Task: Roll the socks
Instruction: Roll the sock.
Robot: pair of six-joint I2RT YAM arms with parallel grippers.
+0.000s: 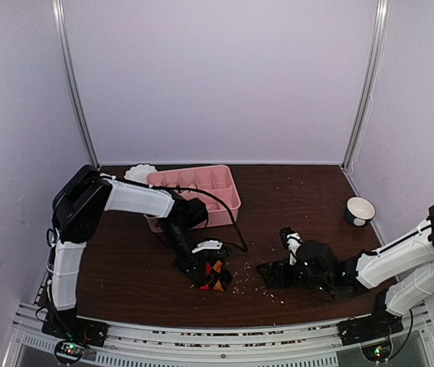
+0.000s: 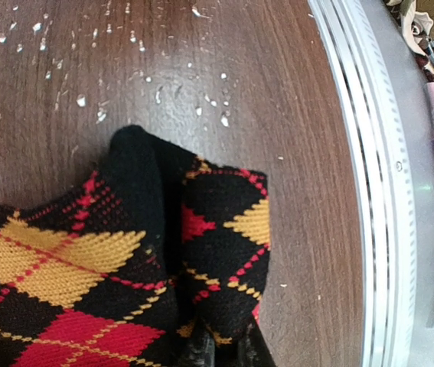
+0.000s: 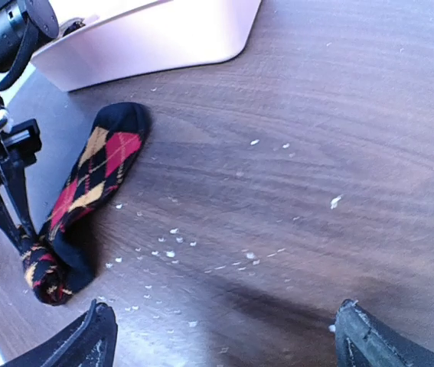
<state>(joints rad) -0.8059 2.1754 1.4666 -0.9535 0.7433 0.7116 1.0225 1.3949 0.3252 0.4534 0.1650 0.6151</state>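
Scalloped dish (image 1: 140, 172): white, wavy-edged, at the back left of the table, just behind the tray's left corner; its contents could not be made out.
Compartment tray (image 1: 220, 214): pink smooth plastic, rectangular with rounded corners, split by thin dividers into small cells; what lay in the cells could not be told from above.
Table (image 1: 125, 264): dark brown wood grain with a slight sheen.
Left gripper (image 3: 26, 240): slim dark fingers pressed together, pinching the rolled end of the sock just in front of the tray.
Argyle sock (image 3: 98, 164): soft knit, black with red, orange and yellow diamonds crossed by thin dotted lines. It lay on the table near its middle, in front of the tray. The toe end lay flat and rounded, pointing toward the tray, and the other end was curled into a small tight roll at the fingers. In the left wrist view the fabric sat in thick folds.
Crumbs (image 3: 171, 248): small pale flecks scattered over the wood beside the sock and to its right.
Right gripper (image 3: 223, 329): black fingers spread wide, holding nothing, low over bare wood, apart from the sock on its left.
Small bowl (image 1: 360, 208): round, pale inside, darker outside, near the right edge; its contents were too small to read.
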